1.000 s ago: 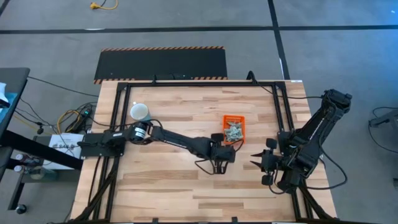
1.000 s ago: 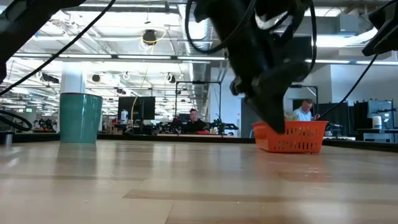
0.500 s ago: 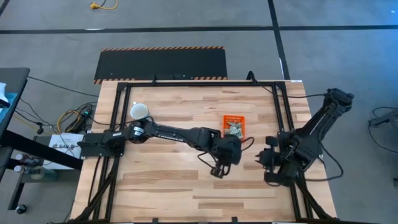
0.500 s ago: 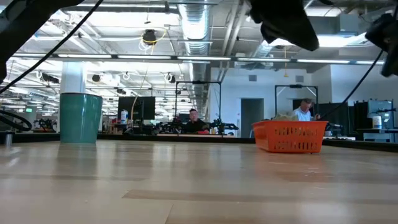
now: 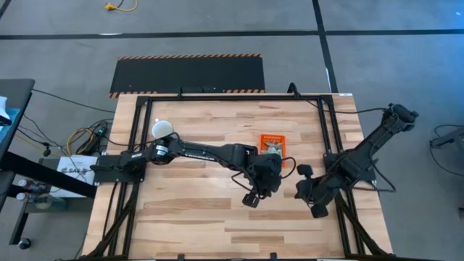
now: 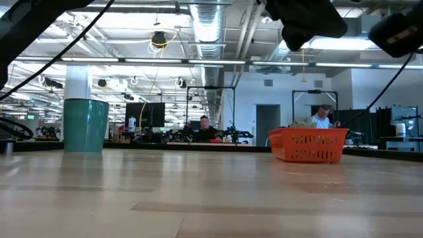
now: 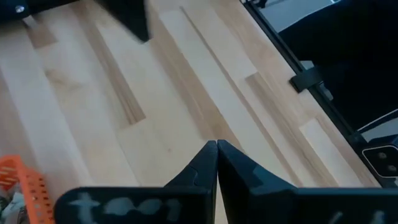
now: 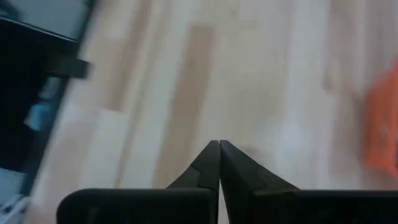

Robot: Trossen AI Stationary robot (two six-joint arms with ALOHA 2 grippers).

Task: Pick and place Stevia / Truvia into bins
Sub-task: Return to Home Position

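Stevia packets (image 5: 273, 151) lay heaped in the orange tray (image 5: 272, 136), right of the surface's (image 5: 188, 210) middle; none showed loose on the wood. The left end effector (image 7: 216, 146) hung near the tray over bare wood, fingers pressed together, gripping nothing. The right end effector (image 8: 219, 146) was toward the right edge, likewise closed and empty. For homing, I'd judge: draw the left arm up and back clear of the tray rim, and keep both arms well apart.

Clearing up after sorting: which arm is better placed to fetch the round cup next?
Left, probably: the cup sits beside that arm, and the left gripper, shut, is nearer; the right gripper, also shut, hangs past the orange tray.
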